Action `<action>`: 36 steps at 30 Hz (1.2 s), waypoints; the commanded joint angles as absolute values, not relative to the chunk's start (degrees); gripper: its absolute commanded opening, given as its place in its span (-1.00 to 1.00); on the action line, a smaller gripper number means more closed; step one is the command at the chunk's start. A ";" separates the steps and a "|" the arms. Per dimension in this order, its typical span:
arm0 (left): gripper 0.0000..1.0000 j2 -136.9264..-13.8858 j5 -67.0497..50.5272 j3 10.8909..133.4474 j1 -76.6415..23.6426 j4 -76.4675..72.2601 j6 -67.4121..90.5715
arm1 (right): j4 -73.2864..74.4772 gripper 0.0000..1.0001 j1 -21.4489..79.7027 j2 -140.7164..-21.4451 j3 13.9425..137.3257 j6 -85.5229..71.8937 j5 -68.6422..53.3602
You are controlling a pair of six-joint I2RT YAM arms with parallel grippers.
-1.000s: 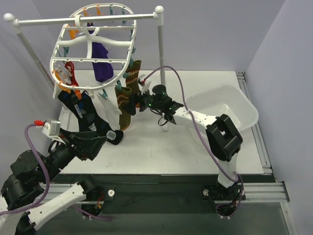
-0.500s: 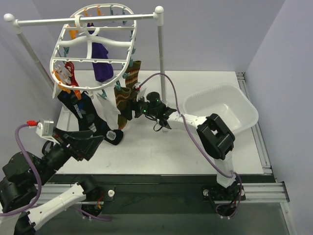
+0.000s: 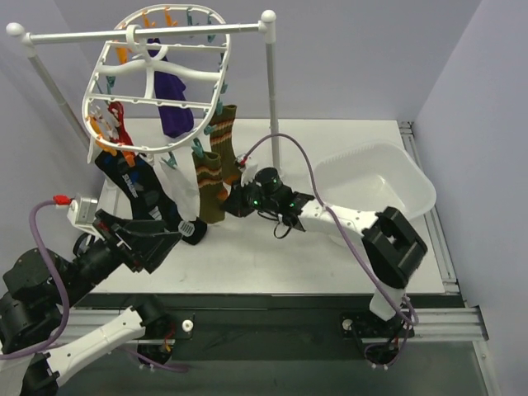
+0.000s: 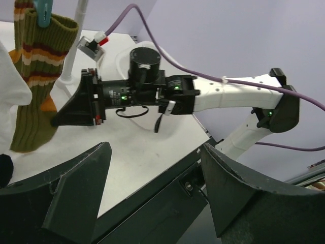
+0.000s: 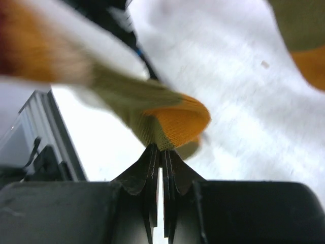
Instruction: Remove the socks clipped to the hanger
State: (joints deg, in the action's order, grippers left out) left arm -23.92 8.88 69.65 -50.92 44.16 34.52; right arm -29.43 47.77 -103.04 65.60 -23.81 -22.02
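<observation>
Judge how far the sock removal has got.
Done: nothing; no sock shows in the basin. In hand: the right fingers are shut at the orange heel of the striped sock, grip unclear. Left: all socks hang clipped on the hanger.

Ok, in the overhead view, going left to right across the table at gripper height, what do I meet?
left gripper → nearer olive striped sock → right gripper → white basin
</observation>
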 commanded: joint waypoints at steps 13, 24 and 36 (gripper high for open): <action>0.91 -22.33 1.58 59.33 -52.03 41.92 44.91 | -2.46 -1.00 57.04 -75.33 65.92 -32.87 -19.51; 0.95 -14.68 4.13 48.53 -52.03 39.82 53.86 | -5.62 -1.00 61.25 -71.98 70.31 -36.91 -24.69; 0.89 -13.89 0.44 39.82 -52.03 26.64 55.81 | -9.58 -1.00 63.54 -72.51 72.42 -39.90 -26.63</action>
